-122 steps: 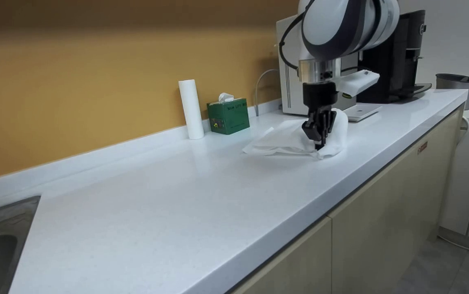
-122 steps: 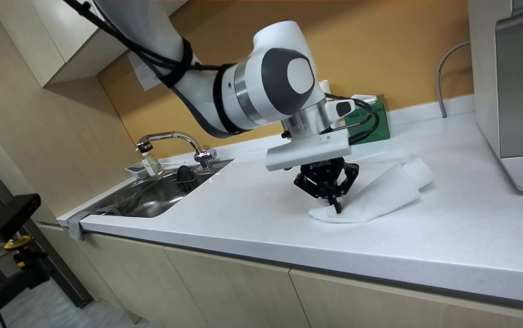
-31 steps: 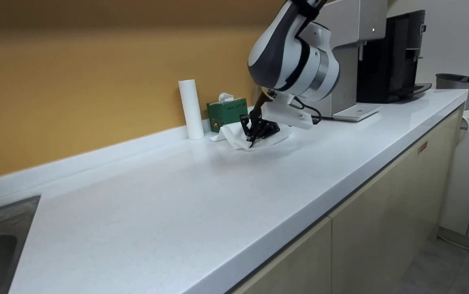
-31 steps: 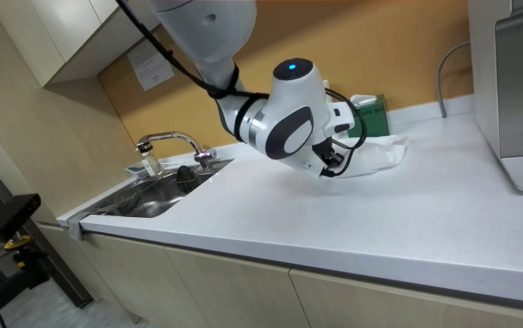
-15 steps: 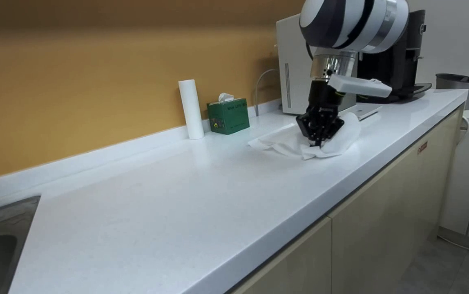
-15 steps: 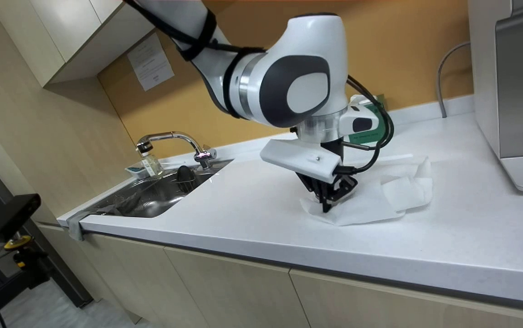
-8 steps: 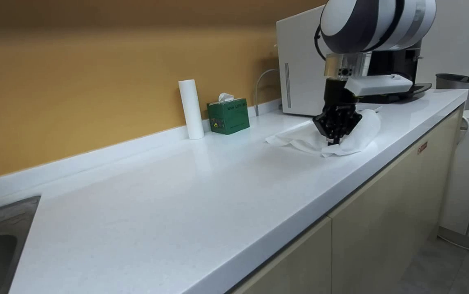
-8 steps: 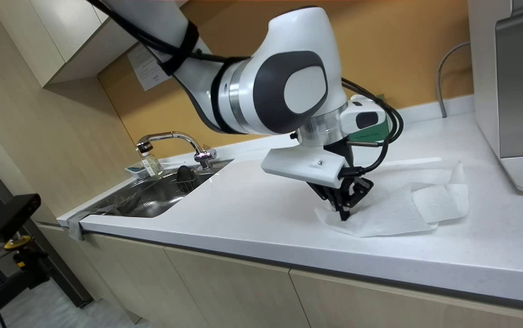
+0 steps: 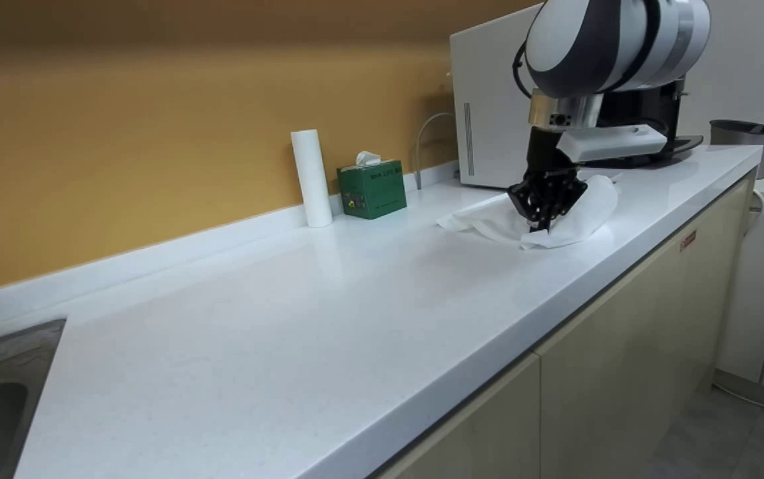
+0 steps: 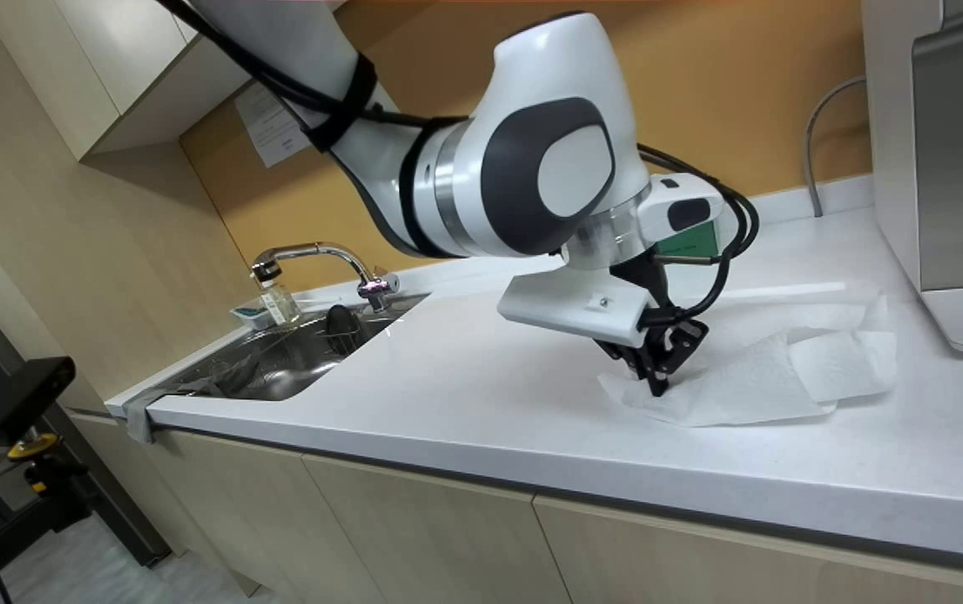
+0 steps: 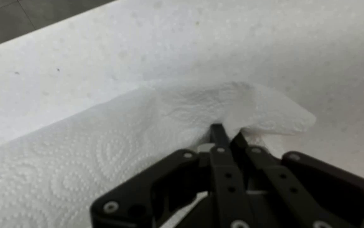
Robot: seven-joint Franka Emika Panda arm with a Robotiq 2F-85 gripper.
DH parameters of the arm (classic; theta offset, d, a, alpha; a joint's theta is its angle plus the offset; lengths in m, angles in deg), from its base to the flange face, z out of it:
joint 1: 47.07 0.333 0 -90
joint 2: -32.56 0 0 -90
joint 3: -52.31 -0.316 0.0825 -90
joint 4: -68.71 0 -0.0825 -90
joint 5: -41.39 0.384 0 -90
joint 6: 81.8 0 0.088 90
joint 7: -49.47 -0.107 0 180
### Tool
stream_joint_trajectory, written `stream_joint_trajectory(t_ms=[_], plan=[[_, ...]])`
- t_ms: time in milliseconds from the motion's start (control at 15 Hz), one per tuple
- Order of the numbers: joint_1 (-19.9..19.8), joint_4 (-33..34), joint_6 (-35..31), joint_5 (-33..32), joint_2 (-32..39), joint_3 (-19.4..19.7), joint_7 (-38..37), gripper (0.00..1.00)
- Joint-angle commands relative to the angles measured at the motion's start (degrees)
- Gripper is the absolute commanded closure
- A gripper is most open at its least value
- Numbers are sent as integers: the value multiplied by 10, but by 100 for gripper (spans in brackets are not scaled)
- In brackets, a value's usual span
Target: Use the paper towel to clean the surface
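pinching the paper towel (image 10: 754, 382) near one end down on the counter (image 9: 255, 332), the gripper (image 11: 228, 135) could honestly rip it if the next wipe drags too hard

Arm (image 10: 466, 186) reaches in from the left in an exterior view, gripper (image 11: 229, 131) pointing pretty much down, fingers (image 11: 220, 139) pinched together.

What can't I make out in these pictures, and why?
Counter beneath the paper towel: wrist view, covered by it.
How much paper towel is pinched: wrist view, hidden by the fingers.
Dark speck on the counter: wrist view, too small to tell dirt from pattern.
Words on the notice: in an exterior view, too small, partly behind the arm.
Where the arm begins: in both exterior views, cut off by the top edge.
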Motion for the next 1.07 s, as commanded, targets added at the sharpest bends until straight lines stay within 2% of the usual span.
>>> stream_joint_trajectory(t_ms=[0, 267, 533, 667, 1000], plan=[[25, 17, 9, -66, 4, 46, -58, 60], [48, 33, 29, -149, -21, 96, -104, 33], [40, 48, 49, -159, -53, 90, -101, 5], [36, 51, 60, -154, -70, 85, -103, 0], [28, 57, 105, -134, -101, 75, -127, 0]])
